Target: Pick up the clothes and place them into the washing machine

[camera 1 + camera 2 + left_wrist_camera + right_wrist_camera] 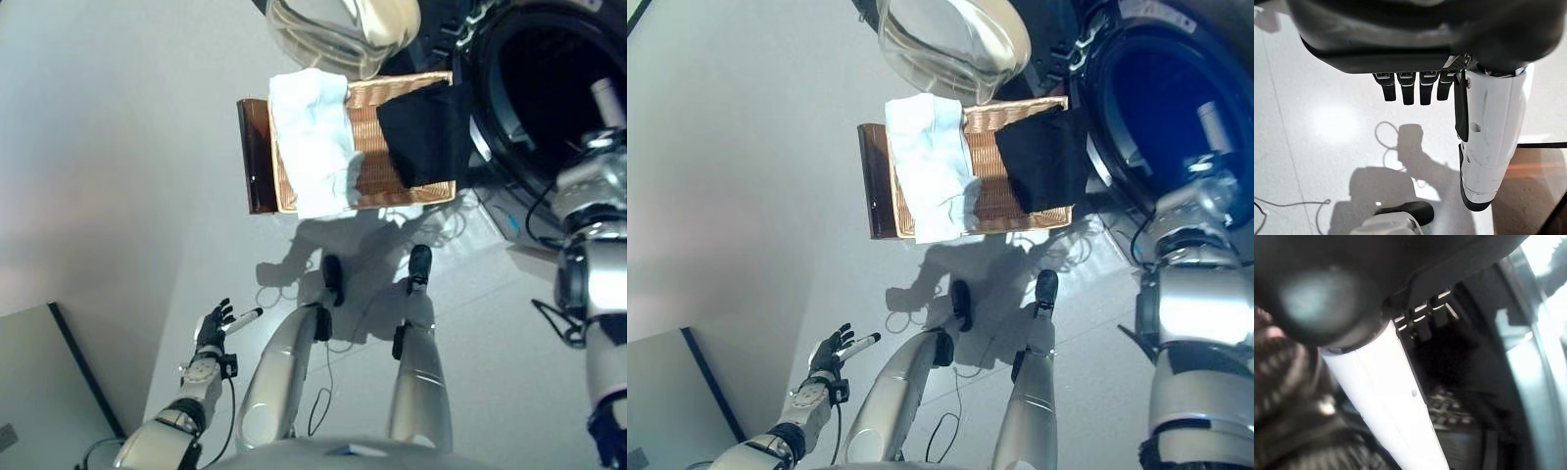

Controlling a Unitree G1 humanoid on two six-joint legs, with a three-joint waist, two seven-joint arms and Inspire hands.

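A shallow wicker basket [370, 127] rests on a low dark brown box [255, 162] beside the washing machine [490, 117]. A white cloth [312, 137] lies over the basket's left part and hangs over its front edge. A black cloth [423, 132] lies over its right end, next to the machine. My right hand [600, 137] is raised at the open drum [549, 69], its white-covered thumb [1396, 396] straight and its fingers [1420, 320] relaxed, holding nothing. My left hand [212, 328] hangs low at the left over the floor, open and empty, and shows in its wrist view [1410, 90].
The machine's round glass door [333, 29] stands swung open above the basket's far side. A pale panel with a dark edge [39, 392] stands at the lower left. The pale floor [127, 176] stretches left of the box.
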